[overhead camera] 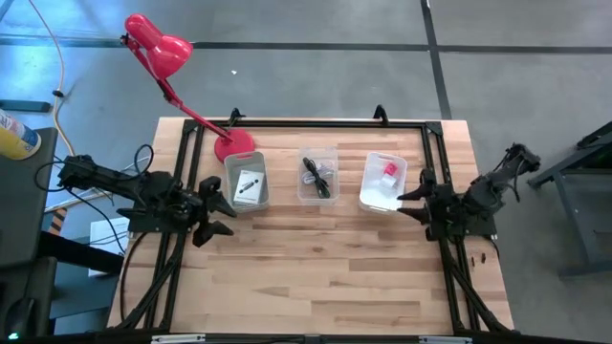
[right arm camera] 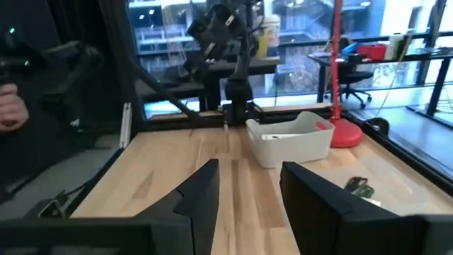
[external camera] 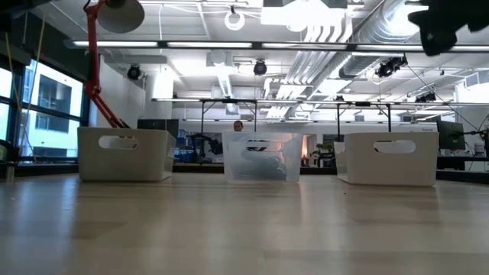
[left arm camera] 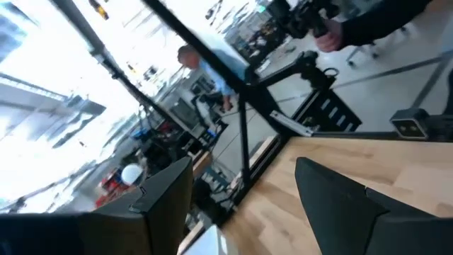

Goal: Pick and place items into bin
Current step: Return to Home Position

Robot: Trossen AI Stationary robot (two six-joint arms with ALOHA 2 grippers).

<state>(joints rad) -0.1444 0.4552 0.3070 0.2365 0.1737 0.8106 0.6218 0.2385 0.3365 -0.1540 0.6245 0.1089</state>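
Three bins stand in a row at the far middle of the table. The left white bin (overhead camera: 247, 184) holds a white card (overhead camera: 251, 183). The clear middle bin (overhead camera: 317, 176) holds a black cable (overhead camera: 316, 175). The right white bin (overhead camera: 383, 182) holds a tiny pink cube (overhead camera: 390, 169). My left gripper (overhead camera: 226, 208) hovers over the table's left side, just near-left of the left bin, open and with nothing between its fingers (left arm camera: 170, 205). My right gripper (overhead camera: 405, 204) hovers at the table's right side, beside the right bin's near right corner, open and empty (right arm camera: 248, 188).
A red desk lamp (overhead camera: 158, 50) stands with its base (overhead camera: 235, 145) at the far left, behind the left bin. A black frame (overhead camera: 316, 124) runs along the table's far edge and sides. People show in the room beyond the table; a hand (right arm camera: 10, 106) is off the near edge.
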